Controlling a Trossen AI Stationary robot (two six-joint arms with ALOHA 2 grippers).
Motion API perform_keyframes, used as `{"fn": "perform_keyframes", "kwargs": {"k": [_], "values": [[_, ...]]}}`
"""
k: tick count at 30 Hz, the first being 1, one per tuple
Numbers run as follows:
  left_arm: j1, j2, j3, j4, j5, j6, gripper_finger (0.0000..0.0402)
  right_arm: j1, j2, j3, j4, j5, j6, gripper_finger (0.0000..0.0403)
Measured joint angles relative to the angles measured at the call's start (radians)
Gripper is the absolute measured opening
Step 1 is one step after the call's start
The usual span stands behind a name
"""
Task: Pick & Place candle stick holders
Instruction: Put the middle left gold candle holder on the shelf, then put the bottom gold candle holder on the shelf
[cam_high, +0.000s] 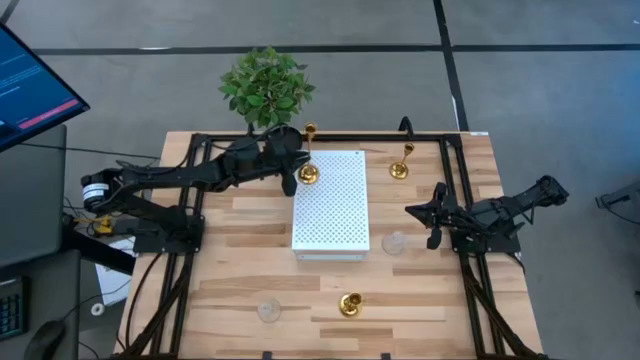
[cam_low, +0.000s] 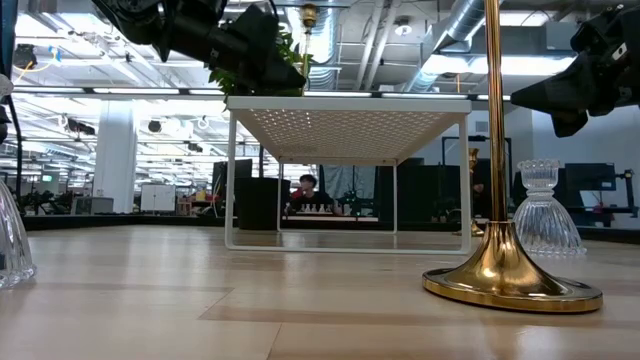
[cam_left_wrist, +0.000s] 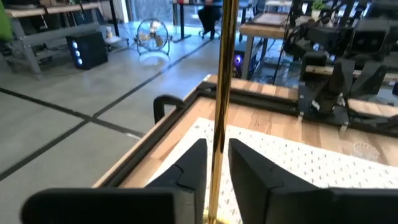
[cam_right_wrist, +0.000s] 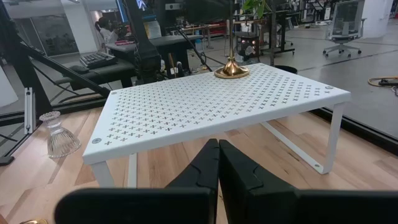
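Observation:
A tall gold candle stick holder (cam_high: 308, 172) stands upright with its round base on the far left corner of the white perforated board (cam_high: 332, 205). My left gripper (cam_left_wrist: 216, 163) is open, one finger on either side of its thin stem (cam_left_wrist: 219, 118), with a narrow gap on each side. A second gold holder (cam_high: 400, 166) stands on the table right of the board. A third (cam_high: 350, 304) stands near the front edge. Two clear glass holders (cam_high: 268, 311) (cam_high: 394, 242) stand on the table. My right gripper (cam_high: 420, 212) is shut and empty, right of the board.
A green plant in a black pot (cam_high: 265, 88) stands just behind my left gripper at the table's far edge. The board is a raised shelf on thin legs (cam_low: 230, 180). Black frame rails (cam_high: 455, 180) run along the table's sides.

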Motion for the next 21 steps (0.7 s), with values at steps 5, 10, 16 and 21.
{"fn": "perform_keyframes", "kwargs": {"k": [5,10,16,21], "values": [[0.0,-0.001,0.0,0.014,0.0,0.0,0.0098,0.0,0.0,0.0,0.0,0.0,0.0,0.0],[-0.001,-0.024,0.0,0.013,0.0,0.004,0.0117,0.0,0.0,0.0,0.0,0.0,0.0,0.0],[-0.001,-0.096,0.0,-0.015,0.0,0.019,0.0124,0.0,0.0,0.0,0.0,0.0,0.0,0.0],[-0.002,-0.173,0.0,-0.123,0.0,0.038,0.0121,0.0,0.0,0.0,0.0,0.0,0.0,0.0]]}}
